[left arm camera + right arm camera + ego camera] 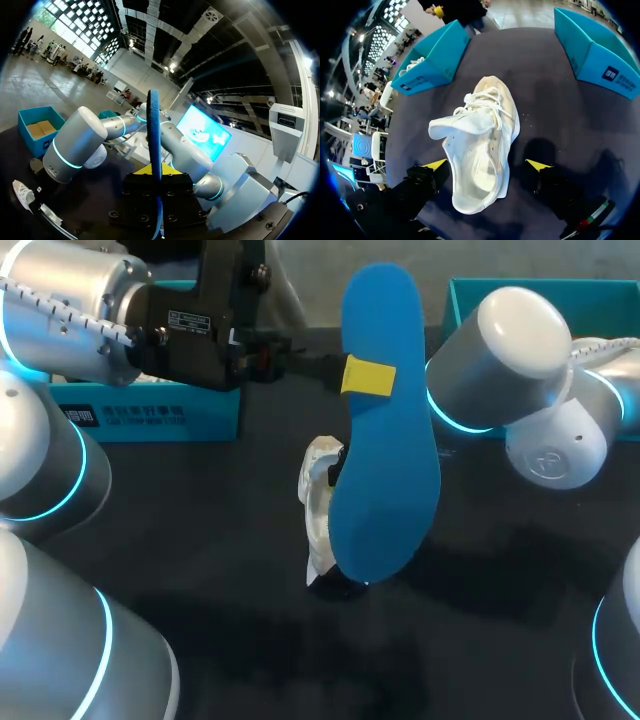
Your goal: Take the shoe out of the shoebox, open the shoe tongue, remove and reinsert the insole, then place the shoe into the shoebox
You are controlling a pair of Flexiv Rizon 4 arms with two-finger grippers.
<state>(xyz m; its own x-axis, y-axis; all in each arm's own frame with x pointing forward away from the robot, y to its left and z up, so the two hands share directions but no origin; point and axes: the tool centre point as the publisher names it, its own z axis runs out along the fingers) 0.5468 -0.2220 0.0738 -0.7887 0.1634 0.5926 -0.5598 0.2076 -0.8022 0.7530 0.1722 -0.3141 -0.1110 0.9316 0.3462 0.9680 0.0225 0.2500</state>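
Observation:
My left gripper [366, 376] is shut on a blue insole [385, 440] and holds it upright in the air over the table's middle. In the left wrist view the insole [154, 130] stands edge-on between the fingers of that gripper [153, 172]. The white shoe [480, 145] lies on the dark table, laces loose and tongue folded back, its opening empty. My right gripper [486, 164] hangs open above it, one yellow tip on each side of the heel end, neither visibly touching. In the head view the insole hides most of the shoe [320, 502] and the right gripper.
A teal shoebox [150, 418] stands at the back left, under my left arm. A second teal box [545, 292] at the back right holds brown cardboard. My right arm's elbow [500, 350] rises in front of that box.

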